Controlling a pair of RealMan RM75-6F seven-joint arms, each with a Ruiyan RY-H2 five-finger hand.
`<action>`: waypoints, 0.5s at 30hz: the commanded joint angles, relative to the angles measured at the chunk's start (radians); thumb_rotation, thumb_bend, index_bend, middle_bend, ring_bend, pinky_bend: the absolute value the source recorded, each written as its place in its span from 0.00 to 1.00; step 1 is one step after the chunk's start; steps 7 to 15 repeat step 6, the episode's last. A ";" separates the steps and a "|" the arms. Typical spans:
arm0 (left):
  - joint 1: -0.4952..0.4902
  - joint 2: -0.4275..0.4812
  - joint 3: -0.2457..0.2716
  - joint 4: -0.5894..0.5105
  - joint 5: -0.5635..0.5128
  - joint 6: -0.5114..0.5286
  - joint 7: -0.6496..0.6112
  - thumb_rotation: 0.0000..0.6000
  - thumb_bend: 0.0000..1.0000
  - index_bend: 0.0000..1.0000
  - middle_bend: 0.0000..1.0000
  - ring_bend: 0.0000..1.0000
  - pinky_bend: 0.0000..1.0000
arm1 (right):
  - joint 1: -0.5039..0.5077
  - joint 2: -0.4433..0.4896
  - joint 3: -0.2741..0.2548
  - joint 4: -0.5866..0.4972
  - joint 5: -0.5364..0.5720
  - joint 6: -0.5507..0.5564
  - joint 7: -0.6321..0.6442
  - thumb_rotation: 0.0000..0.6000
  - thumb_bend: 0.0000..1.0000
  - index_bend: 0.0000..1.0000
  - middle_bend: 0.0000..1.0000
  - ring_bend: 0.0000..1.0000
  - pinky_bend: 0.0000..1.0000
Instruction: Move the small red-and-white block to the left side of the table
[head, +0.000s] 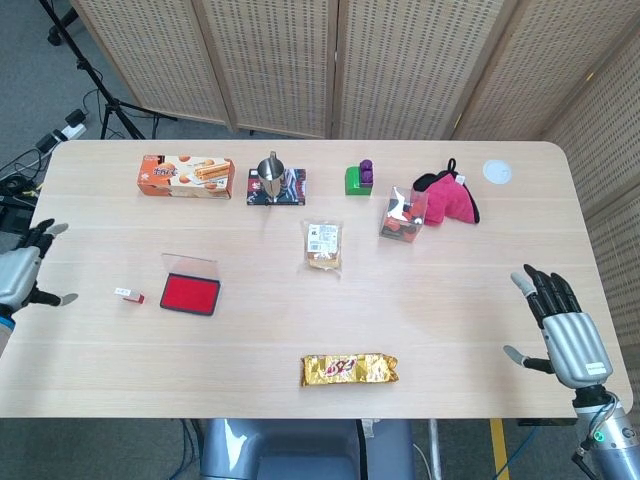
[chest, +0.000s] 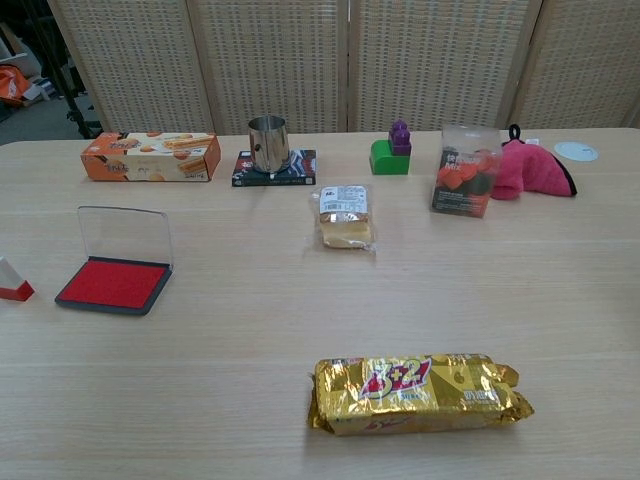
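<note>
The small red-and-white block (head: 129, 295) lies on the table near its left edge, just left of the open red ink pad (head: 190, 293). In the chest view the block (chest: 12, 282) shows at the far left border. My left hand (head: 22, 276) hovers at the table's left edge, well apart from the block, fingers spread and empty. My right hand (head: 562, 329) stays open at the right front corner, holding nothing. Neither hand appears in the chest view.
Along the back stand an orange biscuit box (head: 186, 175), a metal cup on a dark box (head: 273, 180), a green-and-purple block (head: 359, 177), a clear packet (head: 403, 216), a pink cloth (head: 449, 198). A snack bag (head: 323, 244) lies mid-table, a gold wrapper (head: 349, 369) near the front.
</note>
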 joint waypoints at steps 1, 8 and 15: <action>0.196 -0.170 -0.040 0.124 0.235 0.394 -0.149 1.00 0.00 0.00 0.00 0.00 0.02 | -0.002 -0.004 0.003 0.005 0.001 0.006 0.001 1.00 0.00 0.00 0.00 0.00 0.00; 0.226 -0.242 -0.040 0.197 0.268 0.427 -0.158 1.00 0.00 0.00 0.00 0.00 0.00 | -0.007 -0.010 0.007 0.012 0.003 0.020 -0.003 1.00 0.00 0.00 0.00 0.00 0.00; 0.226 -0.242 -0.040 0.197 0.268 0.427 -0.158 1.00 0.00 0.00 0.00 0.00 0.00 | -0.007 -0.010 0.007 0.012 0.003 0.020 -0.003 1.00 0.00 0.00 0.00 0.00 0.00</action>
